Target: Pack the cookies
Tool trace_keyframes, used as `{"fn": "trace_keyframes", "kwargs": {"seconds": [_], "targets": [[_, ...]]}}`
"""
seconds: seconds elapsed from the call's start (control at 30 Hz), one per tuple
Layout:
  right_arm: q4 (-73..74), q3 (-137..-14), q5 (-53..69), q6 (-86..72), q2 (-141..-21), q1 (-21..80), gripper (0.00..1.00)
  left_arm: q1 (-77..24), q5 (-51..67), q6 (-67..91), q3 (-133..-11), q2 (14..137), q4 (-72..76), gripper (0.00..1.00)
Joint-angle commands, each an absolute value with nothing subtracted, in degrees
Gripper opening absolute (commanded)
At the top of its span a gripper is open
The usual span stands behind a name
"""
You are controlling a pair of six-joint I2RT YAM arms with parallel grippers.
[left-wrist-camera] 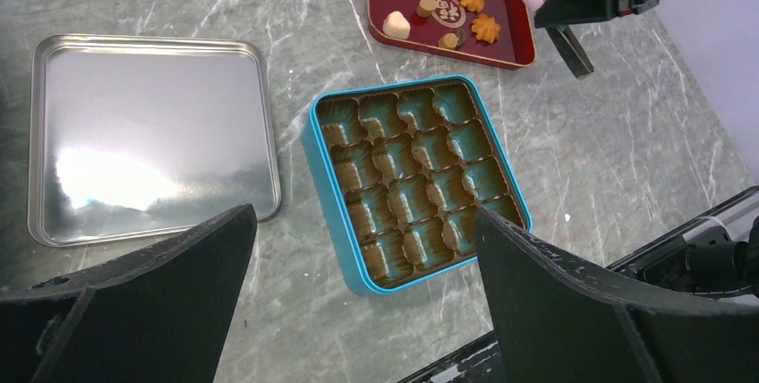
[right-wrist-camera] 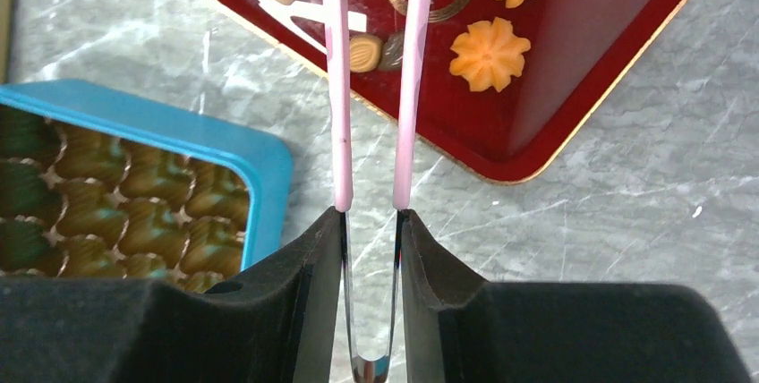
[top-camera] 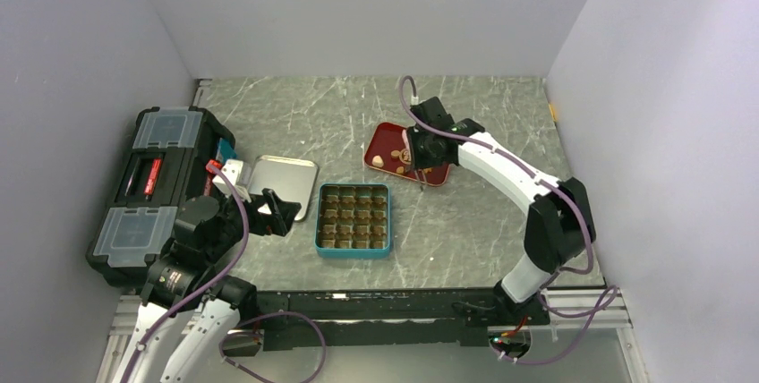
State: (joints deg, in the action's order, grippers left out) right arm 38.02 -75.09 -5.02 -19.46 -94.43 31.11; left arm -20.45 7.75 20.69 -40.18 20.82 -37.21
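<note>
Your grey marbled table (top-camera: pixel 483 114), four things on it.
A black toolbox (top-camera: pixel 152 186) sits at the left edge; a silver lid (top-camera: pixel 282 184) lies just right of it, the open teal tin (top-camera: pixel 353 252) near centre, the red tray (top-camera: pixel 383 140) farther back.

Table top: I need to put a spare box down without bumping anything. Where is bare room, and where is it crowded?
Bare: the far strip of table behind the lid and red tray; also the patch between teal tin and right arm's base. Crowded: around the tin, hemmed by lid, left gripper and the right gripper's tongs.
</note>
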Motion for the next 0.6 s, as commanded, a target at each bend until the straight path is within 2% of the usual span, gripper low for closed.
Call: {"fn": "trace_keyframes", "kwargs": {"seconds": [0.0,0.33,0.57], "targets": [[40.4,-74.9,-6.0,-18.9,-88.5,33.9,0.16,-20.1,8.5,20.8,-41.3,20.8,-36.0,0.99],[44.4,-73.5,-2.9,-16.3,-79.8,44.2,0.16,-20.0,8.4,20.8,-41.3,20.9,-36.0,0.99],[47.5,-72.9,-4.3,-16.5,-77.9,52.2,0.16,-20.0,8.6,20.8,-41.3,21.0,-35.9,0.99]]}}
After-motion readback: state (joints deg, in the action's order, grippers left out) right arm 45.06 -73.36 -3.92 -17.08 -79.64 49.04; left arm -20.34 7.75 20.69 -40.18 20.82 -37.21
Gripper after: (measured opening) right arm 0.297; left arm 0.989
